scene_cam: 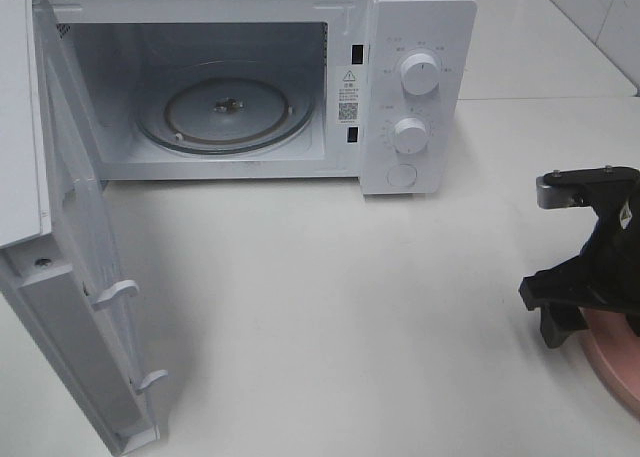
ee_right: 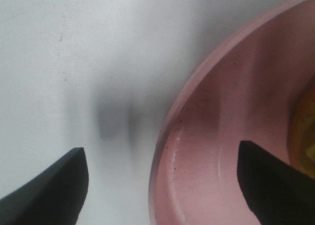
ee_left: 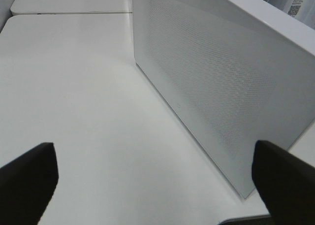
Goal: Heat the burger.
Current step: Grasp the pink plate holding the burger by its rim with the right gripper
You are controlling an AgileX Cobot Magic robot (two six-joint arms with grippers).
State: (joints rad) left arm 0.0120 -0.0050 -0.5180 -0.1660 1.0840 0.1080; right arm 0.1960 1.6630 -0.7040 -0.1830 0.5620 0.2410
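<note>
- The white microwave door (scene_cam: 70,277) stands swung wide open at the far left, its inner face turned to the right.
- The left hand (ee_left: 153,151) shows only in its own wrist view. Its 2 black fingers (ee_left: 29,180) are spread as wide as they go, with nothing between them. It hovers over the white tabletop (scene_cam: 350,307) near the dotted outer face of the door.
- The white box-shaped microwave oven (scene_cam: 440,27) sits at the back of the tabletop. Its cavity is lit, and a round clear glass turntable (scene_cam: 225,112) lies on its floor.
- On the oven's control panel, 2 white round knobs sit one above the other, the upper (scene_cam: 418,74) and the lower (scene_cam: 410,135). A round white button (scene_cam: 401,175) is below them.
- The right hand (ee_right: 161,151) hangs low at the right edge of the tabletop. Its 2 black fingers (ee_right: 54,185) are far apart and grip nothing. One finger is over bare tabletop and the other over the plate.
- The round pink plate (scene_cam: 615,362) lies under that hand, partly cut off by the high view's edge.
- The burger (ee_right: 305,131) is on the pink plate. Only a blurred yellow-orange sliver of it shows, in the right wrist view, just beside the finger over the plate. I cannot tell whether they touch.
</note>
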